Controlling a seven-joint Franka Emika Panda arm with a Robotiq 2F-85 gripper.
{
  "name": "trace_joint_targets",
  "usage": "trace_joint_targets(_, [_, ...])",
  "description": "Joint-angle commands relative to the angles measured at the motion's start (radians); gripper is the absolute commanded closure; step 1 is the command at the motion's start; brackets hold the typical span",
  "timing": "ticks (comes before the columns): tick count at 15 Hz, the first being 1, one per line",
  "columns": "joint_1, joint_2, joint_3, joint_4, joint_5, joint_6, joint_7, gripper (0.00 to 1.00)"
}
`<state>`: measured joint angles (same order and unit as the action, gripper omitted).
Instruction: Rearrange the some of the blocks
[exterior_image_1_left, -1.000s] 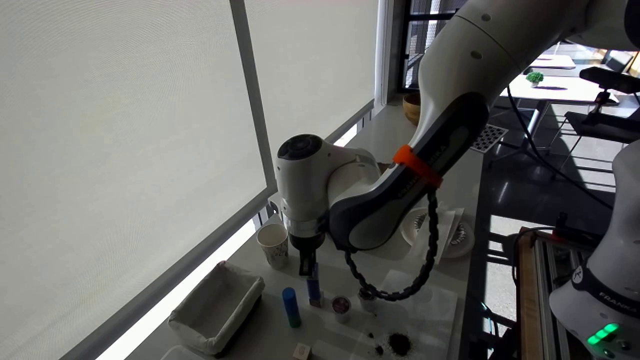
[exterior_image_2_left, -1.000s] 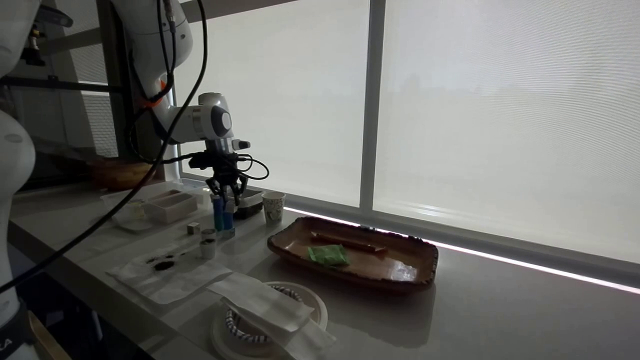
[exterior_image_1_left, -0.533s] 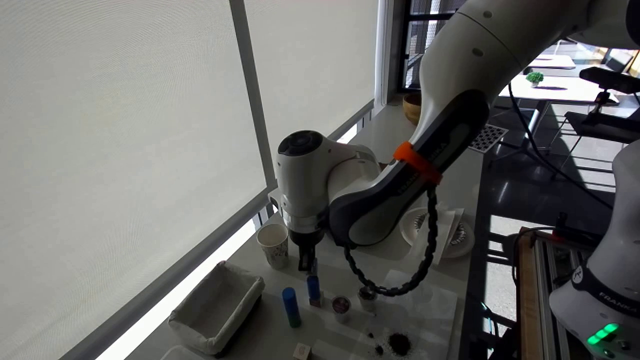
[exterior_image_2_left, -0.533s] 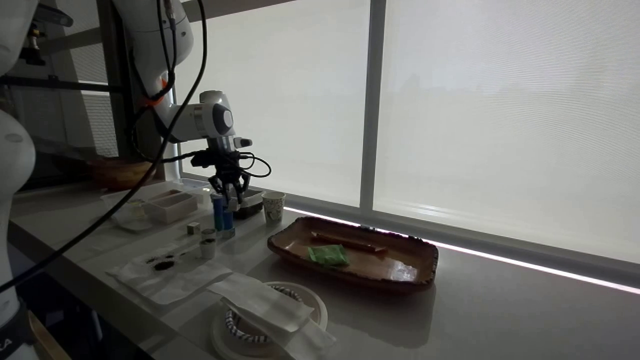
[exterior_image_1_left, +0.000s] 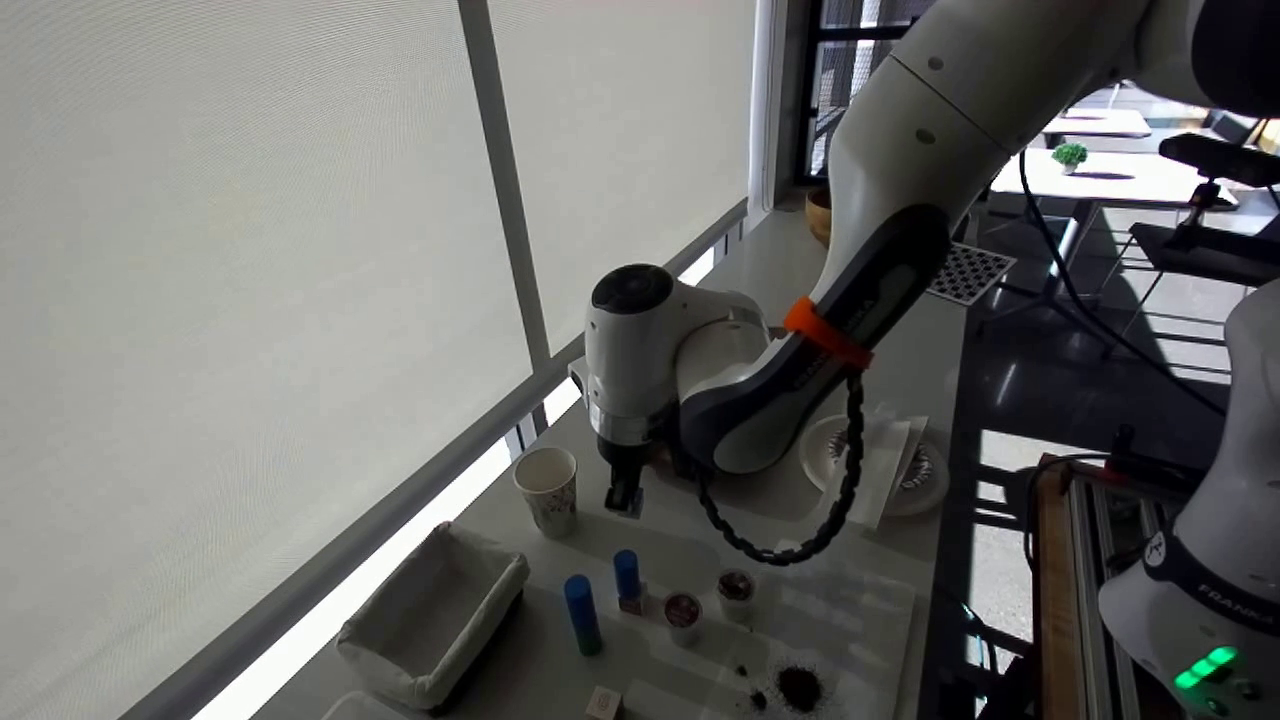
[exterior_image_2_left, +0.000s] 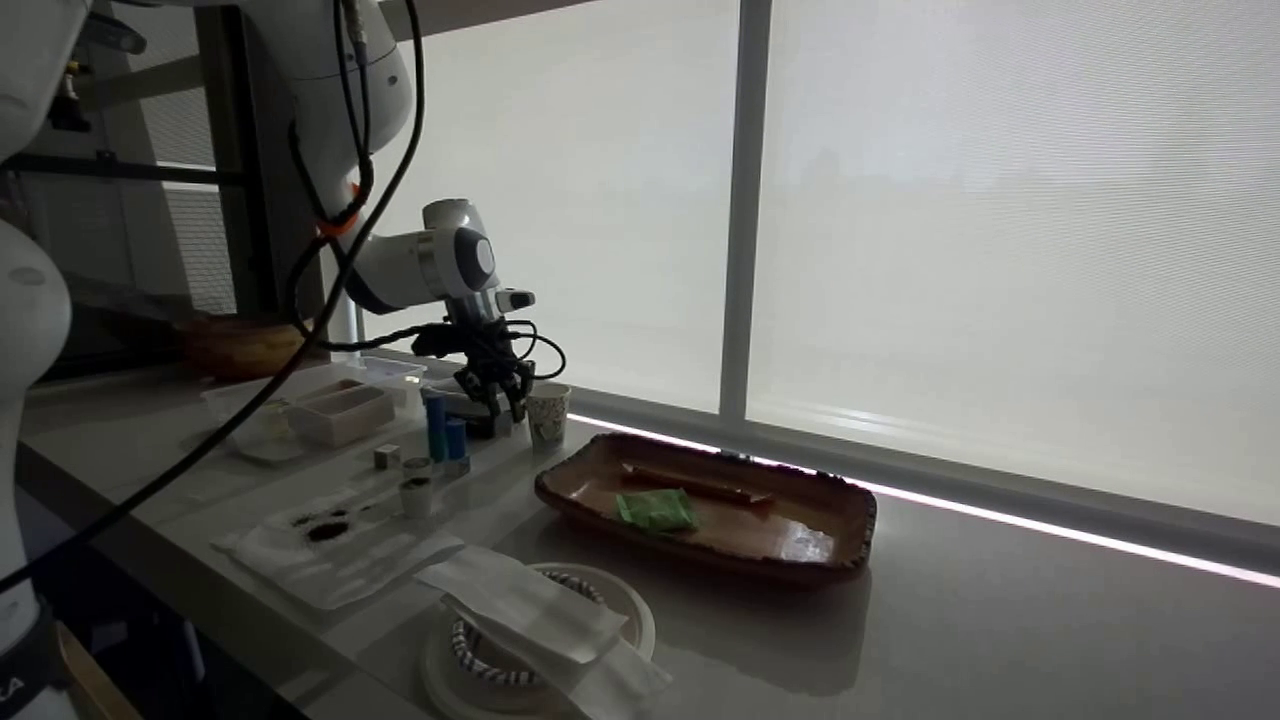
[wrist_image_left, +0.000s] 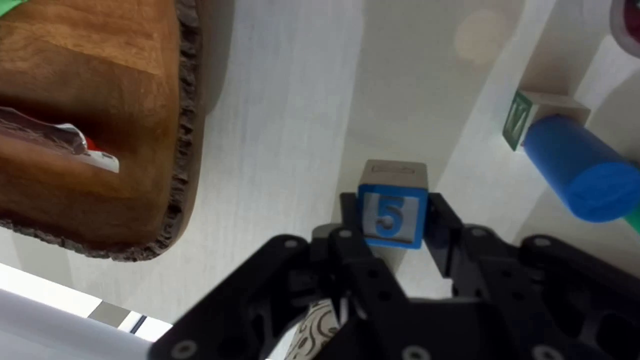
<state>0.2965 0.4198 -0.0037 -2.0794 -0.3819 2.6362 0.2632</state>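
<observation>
Call it partway: done with picking up one block, not yet done with placing it. Pinching number block (wrist_image_left: 392, 218) in gripper (wrist_image_left: 393, 212), clamped on two opposite sides, with blue 5 showing in wrist view. Holding it apparently clear of counter (wrist_image_left: 280, 125), between brown tray (wrist_image_left: 135, 115) and letter block (wrist_image_left: 536, 104) as seen from wrist; near paper cup (exterior_image_1_left: 553, 510) in both exterior views, apart from every other block.

See blue cylinder (wrist_image_left: 580, 167) standing on letter block, seemingly on top rather than beside. Could count as rearranged, could be untouched; can't tell from here. Note tall cylinder (exterior_image_1_left: 582, 613) upright just beside that pair, blue above green; can't tell if one piece or two stacked. Note lone block (exterior_image_2_left: 387, 457) sitting apart on counter, with nothing on top.

Left to do: pick a spot, lower number block, release, back off. Can't get from task wording which blocks, how many or what final layout, so can't say how many moves to expect after this one. Would guess at counter or top of blue cylinder as target; no clear sign of either. If stacking, go slow: likely tippy up there, with a narrow post below and a small face to land on
</observation>
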Motion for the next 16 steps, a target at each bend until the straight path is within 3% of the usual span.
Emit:
trace_joint_targets(1, [0.006,0.049,-0.017,-0.025,0.002,0.066,0.036,0.89])
trace_joint_targets(9, [0.032,0.121,-0.028,-0.020,0.018,0.094,0.056,0.89])
trace_joint_targets(10, [0.035,0.124,-0.028,-0.020,0.020,0.098,0.058,0.39])
trace_joint_targets(11, [0.034,0.124,-0.023,-0.021,0.027,0.101,0.054,0.39])
trace_joint_targets(16, [0.048,0.107,-0.035,-0.029,0.027,0.108,0.063,0.03])
